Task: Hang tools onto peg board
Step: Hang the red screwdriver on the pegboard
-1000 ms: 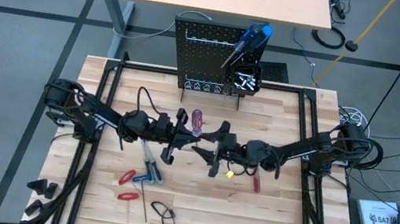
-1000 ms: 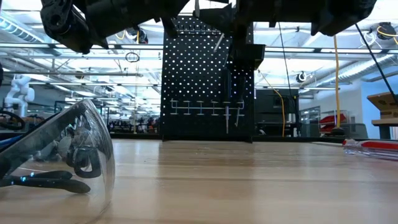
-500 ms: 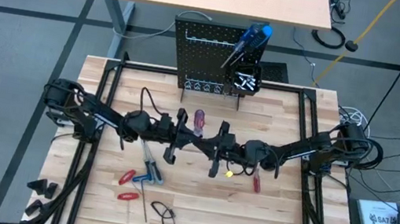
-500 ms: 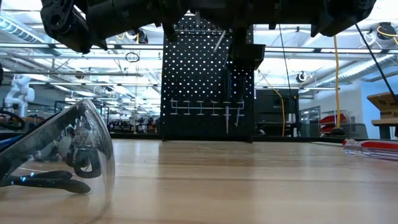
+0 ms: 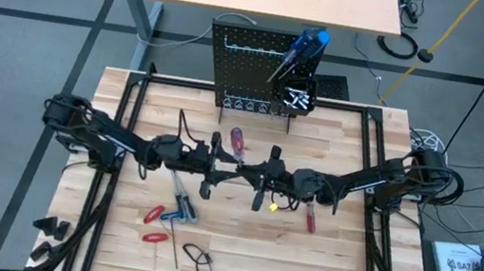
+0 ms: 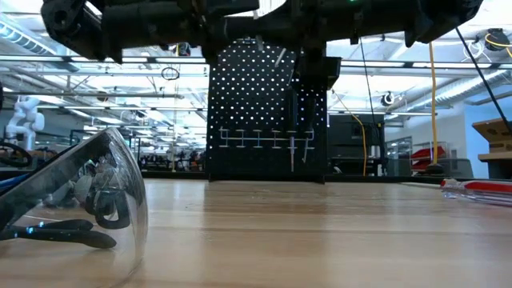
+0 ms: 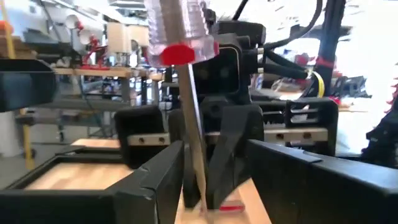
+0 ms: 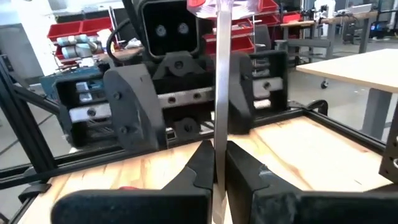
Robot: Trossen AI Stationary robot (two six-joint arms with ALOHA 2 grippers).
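Observation:
A screwdriver (image 5: 237, 141) with a clear, red-tipped handle stands handle-up above the table's middle, between my two grippers, which face each other. My right gripper (image 5: 253, 176) is shut on its metal shaft (image 8: 221, 93). My left gripper (image 5: 221, 166) is open, with one finger on each side of the same shaft (image 7: 194, 130). I cannot tell whether it touches the shaft. The black peg board (image 5: 247, 69) stands upright at the table's far edge. Its small black bin (image 5: 294, 93) holds small silvery pieces, with blue-handled screwdrivers (image 5: 305, 47) beside it. It also shows in the low view (image 6: 268, 112). My right gripper pinches the screwdriver's bare shaft (image 8: 220, 146) between its two fingers (image 8: 200, 167), well below the handle. The fingers come level from the table's right side and lie across the shaft. The screwdriver stands about upright, handle on top, lifted clear of the table.
On the near left of the table lie red-handled hex keys (image 5: 155, 223), a blue-handled tool (image 5: 183, 208) and thin rods. Safety glasses (image 5: 198, 259) lie at the near edge and loom large in the low view (image 6: 72, 200). A red screwdriver (image 5: 310, 221) lies right of centre.
My right gripper has moved a little toward the table's left, closer to my left gripper. The screwdriver's handle has shifted slightly toward the far edge and the left. My left arm has drawn back a little toward the table's left.

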